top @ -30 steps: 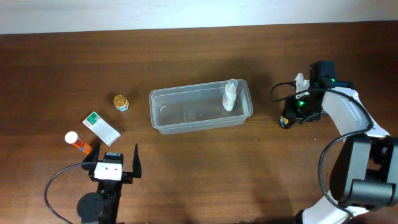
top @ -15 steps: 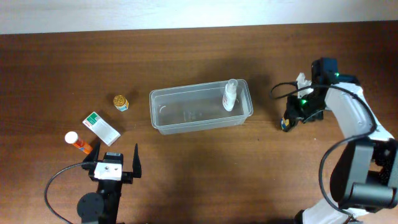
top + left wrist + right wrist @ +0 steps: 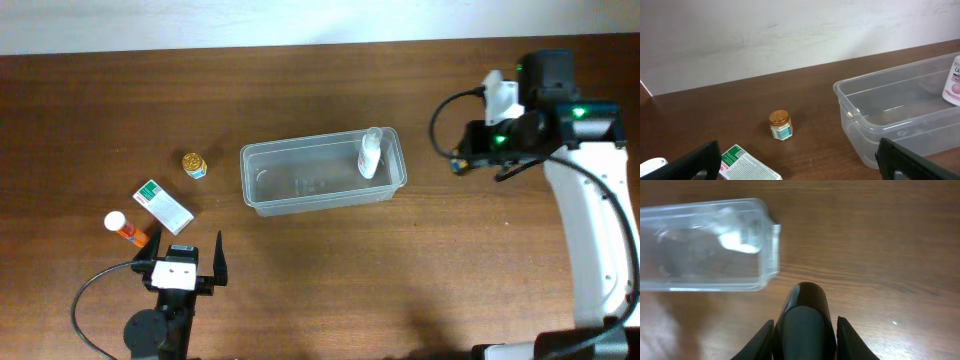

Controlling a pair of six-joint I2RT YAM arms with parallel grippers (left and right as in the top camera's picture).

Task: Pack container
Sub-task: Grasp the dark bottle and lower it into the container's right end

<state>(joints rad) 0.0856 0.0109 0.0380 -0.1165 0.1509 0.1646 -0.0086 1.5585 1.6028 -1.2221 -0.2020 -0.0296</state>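
The container [image 3: 252, 195] is a clear shallow tub at the table's middle, also seen in the left wrist view [image 3: 850, 108] and the right wrist view [image 3: 695, 282]. A white bottle [image 3: 369, 155] stands in its right end. My right gripper [image 3: 460, 163] hangs just right of the tub, shut on a dark bottle [image 3: 805, 317] that fills the gap between its fingers [image 3: 765, 335]. My left gripper [image 3: 187, 262] rests open near the front left edge, nothing between its fingers [image 3: 695, 161].
Left of the tub lie a small gold-lidded jar [image 3: 194, 165], a green and white box [image 3: 163, 206] and an orange bottle with a white cap [image 3: 124, 227]. A pale wall runs along the table's far edge.
My right arm has risen off the table with the dark bottle and shifted toward the far side, staying right of the tub. The left arm has not moved.
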